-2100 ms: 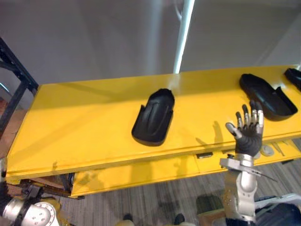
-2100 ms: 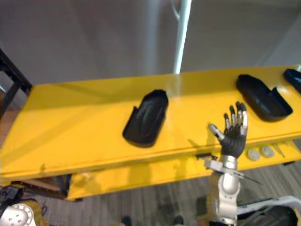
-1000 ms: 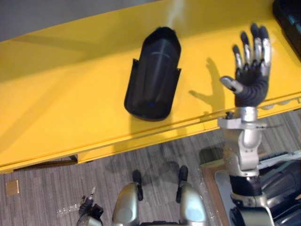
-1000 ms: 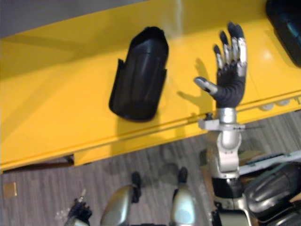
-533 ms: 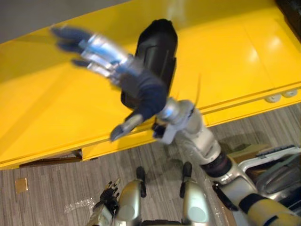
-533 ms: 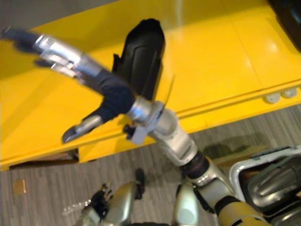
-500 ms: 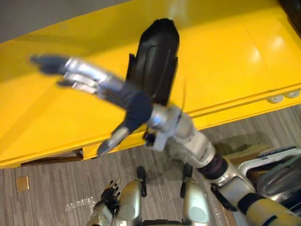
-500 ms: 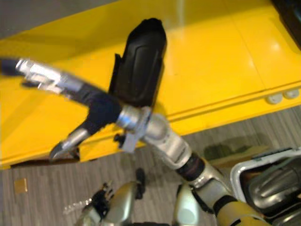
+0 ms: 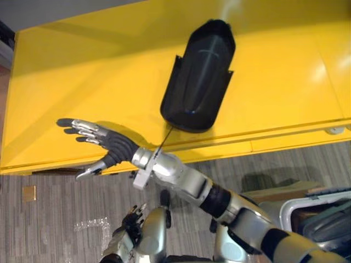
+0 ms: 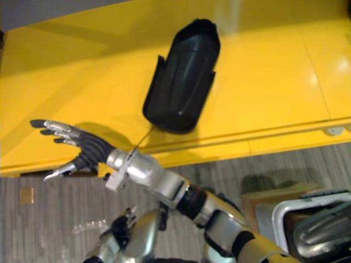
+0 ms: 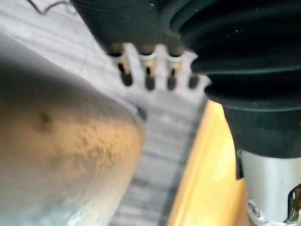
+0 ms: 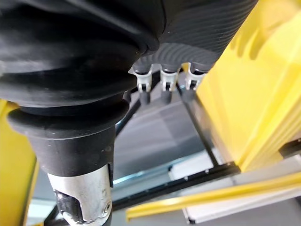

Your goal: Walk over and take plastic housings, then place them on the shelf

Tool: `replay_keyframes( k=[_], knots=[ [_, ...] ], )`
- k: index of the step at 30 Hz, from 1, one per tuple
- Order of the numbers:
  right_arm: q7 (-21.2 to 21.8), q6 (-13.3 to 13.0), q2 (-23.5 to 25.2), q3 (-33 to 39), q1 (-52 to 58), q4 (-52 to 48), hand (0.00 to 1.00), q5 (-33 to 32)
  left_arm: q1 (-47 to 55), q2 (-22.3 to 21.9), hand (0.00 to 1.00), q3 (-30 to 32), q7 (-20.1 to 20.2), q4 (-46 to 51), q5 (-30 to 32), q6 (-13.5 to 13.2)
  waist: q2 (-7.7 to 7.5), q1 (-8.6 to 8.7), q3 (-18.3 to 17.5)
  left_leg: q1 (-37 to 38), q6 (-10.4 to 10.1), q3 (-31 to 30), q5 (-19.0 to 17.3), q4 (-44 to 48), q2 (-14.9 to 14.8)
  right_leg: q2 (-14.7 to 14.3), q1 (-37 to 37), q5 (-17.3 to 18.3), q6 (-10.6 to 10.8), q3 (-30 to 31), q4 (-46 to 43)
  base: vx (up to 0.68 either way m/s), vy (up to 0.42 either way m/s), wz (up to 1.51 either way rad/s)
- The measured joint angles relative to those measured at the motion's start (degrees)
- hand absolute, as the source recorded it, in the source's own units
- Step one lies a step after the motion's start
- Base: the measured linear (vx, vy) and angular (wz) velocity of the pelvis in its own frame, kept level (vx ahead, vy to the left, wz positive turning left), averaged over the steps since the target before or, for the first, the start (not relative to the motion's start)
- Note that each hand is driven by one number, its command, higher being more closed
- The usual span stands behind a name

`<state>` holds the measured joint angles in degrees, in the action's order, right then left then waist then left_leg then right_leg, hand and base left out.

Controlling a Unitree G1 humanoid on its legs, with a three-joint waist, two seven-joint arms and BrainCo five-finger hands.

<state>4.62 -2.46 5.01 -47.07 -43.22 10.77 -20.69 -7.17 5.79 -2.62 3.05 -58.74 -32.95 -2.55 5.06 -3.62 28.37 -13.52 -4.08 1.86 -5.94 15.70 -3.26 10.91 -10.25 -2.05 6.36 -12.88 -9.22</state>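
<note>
Housing (image 9: 198, 76): black, lying on the yellow tabletop (image 9: 82, 82) — 1 o'clock from the right hand, well apart.
Right hand (image 9: 111, 147): fingers spread, empty, at the tabletop's near edge.
Left hand (image 9: 132, 218): low at 6 o'clock — relaxed, empty.

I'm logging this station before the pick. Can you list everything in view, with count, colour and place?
plastic housing: one, black, lying on the table near its front edge.
table: one, yellow, across the upper part of the head views.
floor: grey planks, below the table's front edge.
small square piece: one, tan, on the floor at the left.
metal frame: one, black, beside the yellow surfaces in the right wrist view.
right robot hand: one, silver fingers with dark tips held straight, over the table's front left part, apart from the housing.
left robot hand: one, low, below the table's edge.
</note>
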Motion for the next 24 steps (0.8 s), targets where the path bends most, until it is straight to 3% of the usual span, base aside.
replay_keyframes(
  k=[3, 5, 11, 19, 24],
  knots=[
    [-4.09, -0.44, 2.26, -0.18, 0.34, 3.58, 0.0, 3.47, -0.48, -0.08, 0.0, -1.1, -0.48, -0.33, 0.0, -0.3, 0.62, -0.41, 0.3, -0.47, -0.08, -0.03, 0.27, -0.28, -0.02, 0.02, -0.69, 0.14, -0.17, -0.15, -0.29, 0.0, -0.002, 0.02],
    [-10.05, -2.89, 2.51, 0.47, 0.93, 6.6, 0.0, 3.61, -0.65, -0.06, 0.0, -2.28, -0.76, -0.62, -0.54, -1.15, 0.85, -0.75, 0.41, -0.52, -0.12, -0.15, 0.8, -1.12, 0.08, 0.2, -0.99, 0.33, -0.3, -0.6, -0.46, 0.01, -0.008, 0.09],
    [-21.15, -8.17, 2.83, 5.49, 4.61, 7.42, 0.0, 7.96, -0.61, -0.32, 0.0, -2.53, -0.86, -0.71, -0.87, -1.21, 1.64, -0.96, 0.67, -0.26, -0.13, 0.09, 0.92, -1.33, 0.09, 0.89, -1.79, 1.65, -0.14, -0.65, -2.59, 0.01, -0.002, 0.02],
    [-28.24, -8.5, 2.93, 8.09, 5.08, 7.72, 0.0, 12.41, 0.05, -0.76, 0.0, -2.52, -0.59, -0.84, -0.99, -2.38, 2.2, -0.86, 0.53, 1.02, -0.14, 1.41, 0.92, -2.02, -0.14, 0.94, -1.9, 1.75, -0.22, 0.5, -2.93, 0.01, 0.004, -0.08],
    [-29.9, -9.31, 2.92, 11.87, 5.07, 7.6, 0.0, 13.23, 0.18, -0.83, 0.0, -2.56, -0.55, -0.83, -0.97, -2.73, 2.2, -0.68, 0.53, 1.37, -0.15, 1.61, 0.93, -2.13, -0.19, 0.92, -1.81, 1.86, -0.31, 0.65, -3.13, 0.0, 0.0, -0.02]
  ],
)
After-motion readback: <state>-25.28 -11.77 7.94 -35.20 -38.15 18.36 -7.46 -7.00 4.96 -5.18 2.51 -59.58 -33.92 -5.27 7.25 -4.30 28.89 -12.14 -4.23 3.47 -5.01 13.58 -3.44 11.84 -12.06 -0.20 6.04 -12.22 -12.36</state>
